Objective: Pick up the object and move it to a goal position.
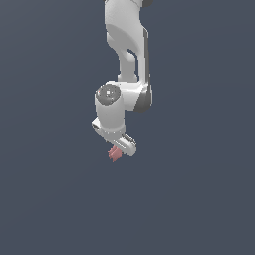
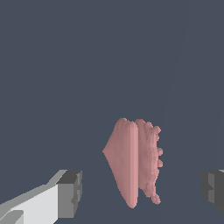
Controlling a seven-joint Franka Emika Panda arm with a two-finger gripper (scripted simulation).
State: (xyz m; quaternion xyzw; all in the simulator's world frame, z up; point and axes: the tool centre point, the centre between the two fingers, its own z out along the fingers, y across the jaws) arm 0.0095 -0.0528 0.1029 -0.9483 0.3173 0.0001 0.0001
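The object (image 2: 133, 159) is a small pinkish-red lumpy blob with one smooth ridged face and one bumpy side. In the wrist view it lies between my two grey fingertips (image 2: 70, 192), with clear gaps on both sides, touching neither. My gripper (image 2: 142, 190) is open. In the exterior view the white arm hangs over the object (image 1: 114, 154), which peeks out just below the gripper (image 1: 118, 145); the fingers themselves are mostly hidden by the hand there.
A plain dark blue-grey surface (image 1: 199, 199) fills both views. No other objects, containers or edges show.
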